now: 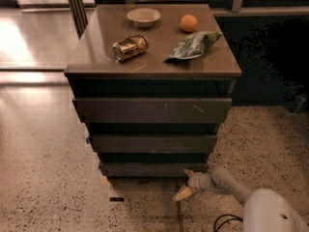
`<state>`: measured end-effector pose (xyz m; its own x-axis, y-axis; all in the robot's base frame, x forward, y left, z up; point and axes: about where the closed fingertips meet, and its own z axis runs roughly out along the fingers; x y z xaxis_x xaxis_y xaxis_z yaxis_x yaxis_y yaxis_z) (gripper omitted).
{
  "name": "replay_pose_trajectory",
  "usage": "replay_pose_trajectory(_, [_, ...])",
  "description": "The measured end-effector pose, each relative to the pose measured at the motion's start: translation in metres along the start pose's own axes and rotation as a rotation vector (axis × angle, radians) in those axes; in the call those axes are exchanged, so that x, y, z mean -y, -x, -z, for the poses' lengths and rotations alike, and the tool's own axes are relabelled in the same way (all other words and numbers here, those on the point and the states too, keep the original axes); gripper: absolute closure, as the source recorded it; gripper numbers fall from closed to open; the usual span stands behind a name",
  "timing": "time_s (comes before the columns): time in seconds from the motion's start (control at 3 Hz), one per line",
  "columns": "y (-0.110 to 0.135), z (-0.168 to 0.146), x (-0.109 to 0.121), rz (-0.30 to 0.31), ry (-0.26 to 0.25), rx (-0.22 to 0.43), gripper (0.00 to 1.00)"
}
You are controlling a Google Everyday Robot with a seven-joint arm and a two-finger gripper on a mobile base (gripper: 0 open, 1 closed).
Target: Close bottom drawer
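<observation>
Most of your frame is speckled floor [43, 197], running across the lower half and turning glossy and pale at the upper left. In the centre stands the dark cabinet [159, 37], its brown top tilted toward you in the upper middle. Your robot's white body [270, 211] fills the lower right corner, and the grey arm [231, 185] reaches from it leftward and slightly up toward the cabinet's foot.

Down the cabinet face you see three stepped fronts. The widest, the top drawer front [152, 110], carries pale scratch marks right of centre. Below it sits the middle drawer front [153, 143], a little narrower. The bottom drawer [149, 169] is the narrowest, a plain dark strip with no handle, low in the centre of the frame just above the floor.

On the top, a crumpled green bag [193, 45] lies toward the right edge, a dented can [130, 47] rests on its side left of it, a pale bowl [143, 17] sits near the back, and an orange [189, 22] stands to the bowl's right.

Your gripper [186, 183] hangs low, right of centre, just by the bottom drawer's lower right corner. Its jaws are spread with nothing between them, one pale tip up beside the drawer front, the other down near the floor; you cannot tell whether the upper tip touches the front
</observation>
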<state>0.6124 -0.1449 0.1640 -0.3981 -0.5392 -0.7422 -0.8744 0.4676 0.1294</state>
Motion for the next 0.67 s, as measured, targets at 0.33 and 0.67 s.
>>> replay_pose_trajectory(0.33, [-0.0026, 0.0073, 0.0327, 0.039, -0.102, -0.025, 0.0])
replay_pose_trajectory(0.67, [-0.0026, 0.0073, 0.0327, 0.039, -0.101, -0.025, 0.0])
